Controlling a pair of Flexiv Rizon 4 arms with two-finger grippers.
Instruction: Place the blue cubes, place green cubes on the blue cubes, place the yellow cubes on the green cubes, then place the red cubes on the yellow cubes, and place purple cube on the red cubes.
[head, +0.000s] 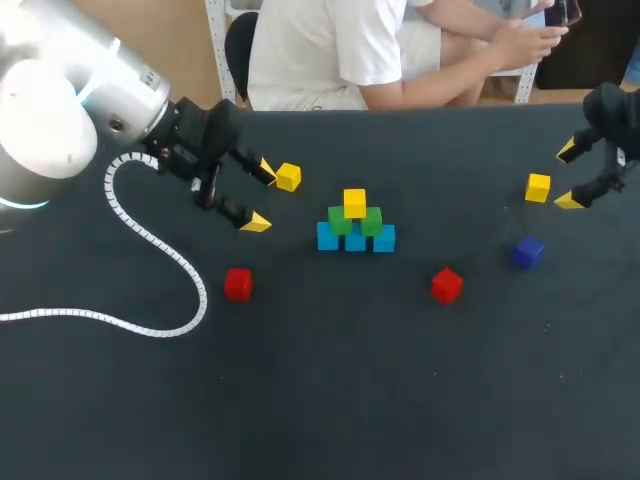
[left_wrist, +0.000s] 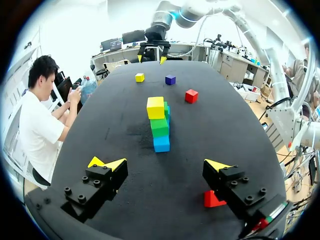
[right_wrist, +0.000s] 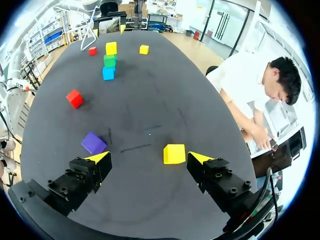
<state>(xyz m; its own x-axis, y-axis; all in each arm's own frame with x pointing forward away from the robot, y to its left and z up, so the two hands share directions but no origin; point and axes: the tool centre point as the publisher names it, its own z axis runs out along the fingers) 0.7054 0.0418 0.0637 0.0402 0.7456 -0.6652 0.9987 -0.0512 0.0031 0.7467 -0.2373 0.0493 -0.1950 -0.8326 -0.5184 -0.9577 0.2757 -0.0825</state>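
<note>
Left hand (head: 260, 197) and right hand (head: 568, 175) gape wide; between them, blue cubes (head: 384, 239) bear green cubes (head: 371, 222), yellow cube (head: 354, 202) topmost.

Wide room round the stack (head: 355, 225); 5 loose cubes and 1 cable (head: 202, 295) in the way
Bare table lies between the left red cube (head: 238, 284) and right red cube (head: 446, 285). The left yellow cube (head: 288, 177) sits just beside the left gripper (head: 262, 197); the right yellow cube (head: 538, 187) and purple cube (head: 528, 251) lie near the right gripper (head: 568, 176). The cable loops across the left.
</note>
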